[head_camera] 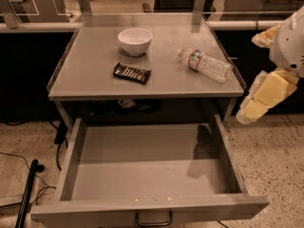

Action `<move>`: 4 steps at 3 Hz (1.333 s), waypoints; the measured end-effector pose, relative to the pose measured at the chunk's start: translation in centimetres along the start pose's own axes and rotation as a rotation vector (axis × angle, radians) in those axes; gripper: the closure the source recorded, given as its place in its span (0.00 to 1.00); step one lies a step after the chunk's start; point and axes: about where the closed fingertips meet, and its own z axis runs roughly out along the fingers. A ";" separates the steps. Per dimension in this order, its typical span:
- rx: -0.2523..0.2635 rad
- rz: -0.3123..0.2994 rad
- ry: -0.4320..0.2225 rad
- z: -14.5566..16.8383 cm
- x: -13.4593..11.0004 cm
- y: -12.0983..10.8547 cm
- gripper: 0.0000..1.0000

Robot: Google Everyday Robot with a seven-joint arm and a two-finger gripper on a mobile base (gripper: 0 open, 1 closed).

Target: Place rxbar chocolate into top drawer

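Note:
The rxbar chocolate (132,73), a flat black bar with white lettering, lies on the grey tabletop (95,80), in front of a white bowl. The top drawer (147,170) is pulled fully out below the tabletop and holds nothing; its dark loop handle (154,220) shows at the bottom edge. My gripper (251,109), cream-yellow under the white arm, hangs off the table's right side, beside the front right corner and above the floor. It holds nothing that I can see and is well apart from the bar.
A white bowl (135,41) stands at the back middle of the tabletop. A clear water bottle (205,65) lies on its side at the right. A low rim runs along the table's sides. Cables and a black pole (26,194) lie on the floor at left.

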 end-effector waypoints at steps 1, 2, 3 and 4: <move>0.066 0.072 -0.082 1.2 -0.4 -1.4 0.00; 0.099 0.078 -0.104 1.1 -0.8 -2.2 0.00; 0.099 0.078 -0.104 1.1 -0.8 -2.2 0.00; 0.101 0.058 -0.136 1.6 -1.8 -2.7 0.00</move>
